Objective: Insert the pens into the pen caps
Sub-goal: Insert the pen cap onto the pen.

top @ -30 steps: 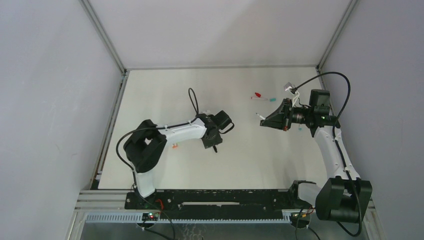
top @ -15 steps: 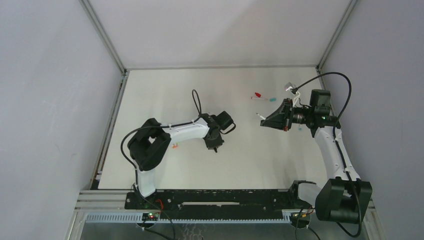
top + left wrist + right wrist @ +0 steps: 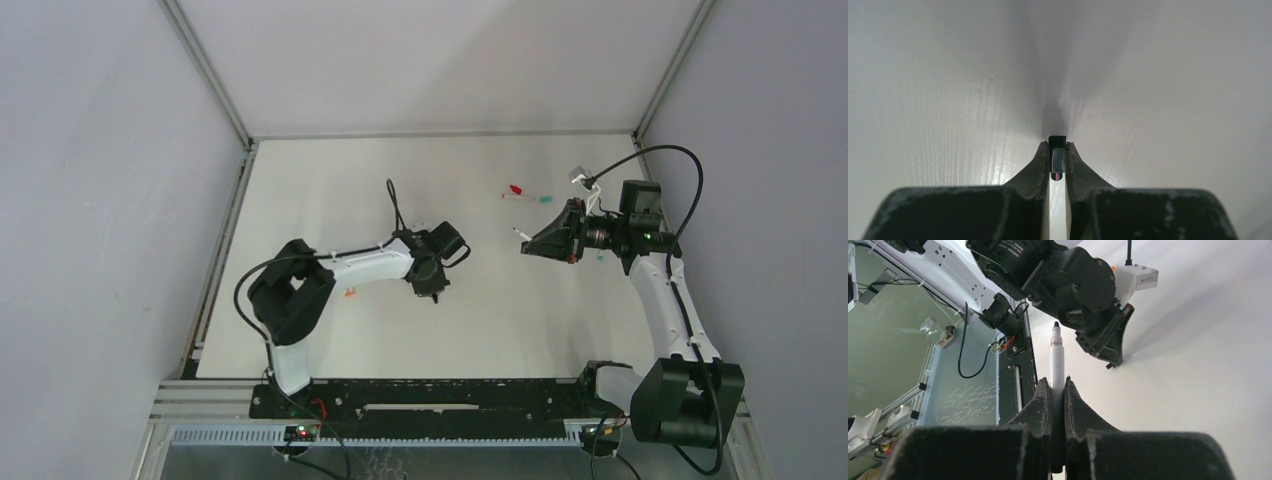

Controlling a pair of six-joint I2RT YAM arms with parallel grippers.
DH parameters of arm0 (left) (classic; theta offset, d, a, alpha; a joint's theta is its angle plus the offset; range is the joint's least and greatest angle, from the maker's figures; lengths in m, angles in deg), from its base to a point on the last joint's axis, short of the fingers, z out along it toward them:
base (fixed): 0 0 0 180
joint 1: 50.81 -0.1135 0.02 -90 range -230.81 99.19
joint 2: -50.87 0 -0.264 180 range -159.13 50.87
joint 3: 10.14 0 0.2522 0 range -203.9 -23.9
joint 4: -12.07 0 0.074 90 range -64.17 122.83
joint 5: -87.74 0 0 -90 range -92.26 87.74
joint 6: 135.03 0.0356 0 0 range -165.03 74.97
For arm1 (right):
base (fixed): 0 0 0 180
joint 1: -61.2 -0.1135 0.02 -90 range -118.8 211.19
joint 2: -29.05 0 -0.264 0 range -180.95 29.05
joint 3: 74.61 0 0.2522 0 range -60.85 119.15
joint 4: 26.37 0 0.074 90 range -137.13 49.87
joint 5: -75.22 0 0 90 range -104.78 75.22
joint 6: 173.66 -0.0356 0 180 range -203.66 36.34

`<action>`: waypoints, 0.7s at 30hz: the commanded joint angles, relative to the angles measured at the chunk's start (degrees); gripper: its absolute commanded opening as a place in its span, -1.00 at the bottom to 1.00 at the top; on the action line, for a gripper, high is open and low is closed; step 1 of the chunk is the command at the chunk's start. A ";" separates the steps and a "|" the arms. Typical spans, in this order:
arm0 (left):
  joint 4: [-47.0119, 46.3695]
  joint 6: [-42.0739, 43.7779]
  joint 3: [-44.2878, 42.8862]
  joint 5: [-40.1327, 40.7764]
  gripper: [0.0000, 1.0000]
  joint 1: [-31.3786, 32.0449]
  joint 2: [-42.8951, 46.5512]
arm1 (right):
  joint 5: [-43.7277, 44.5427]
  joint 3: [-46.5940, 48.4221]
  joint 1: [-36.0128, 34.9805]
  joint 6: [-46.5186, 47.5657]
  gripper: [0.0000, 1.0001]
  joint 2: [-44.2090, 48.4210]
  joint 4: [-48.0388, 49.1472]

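Observation:
My left gripper (image 3: 1057, 145) is shut on a small black pen cap (image 3: 1057, 141), which stands on the table and pokes out just past the fingertips. From the top view, that gripper (image 3: 434, 295) points down at the table's middle. My right gripper (image 3: 1057, 382) is shut on a white pen (image 3: 1056, 359) whose dark tip points toward the left arm. In the top view, this pen (image 3: 518, 234) is held above the table at the right gripper (image 3: 526, 246), well apart from the left gripper.
A red-ended pen (image 3: 516, 191), a red cap and a teal cap (image 3: 545, 199) lie at the back right. A small orange piece (image 3: 349, 293) lies under the left arm, and a teal piece (image 3: 599, 256) sits under the right wrist. Walls enclose the table.
The left jaws have closed onto the black cap, and the left wrist has shifted slightly. The right arm and its pen have stayed still.

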 commanded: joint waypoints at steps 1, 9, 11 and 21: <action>-10.91 7.49 5.44 -2.43 -1.00 0.32 11.02 | -0.31 2.00 0.51 3.46 -1.00 1.94 -1.39; -54.41 15.19 28.31 -9.38 -1.00 0.42 35.61 | -2.38 2.00 0.42 9.28 -1.00 4.33 -4.61; -65.48 17.00 31.84 -12.25 -1.00 0.47 39.31 | -2.87 2.00 0.19 10.76 -1.00 5.30 -5.07; -105.41 18.45 39.08 -25.56 -1.00 0.61 44.43 | -1.04 10.96 -5.52 18.21 -1.00 6.47 -18.69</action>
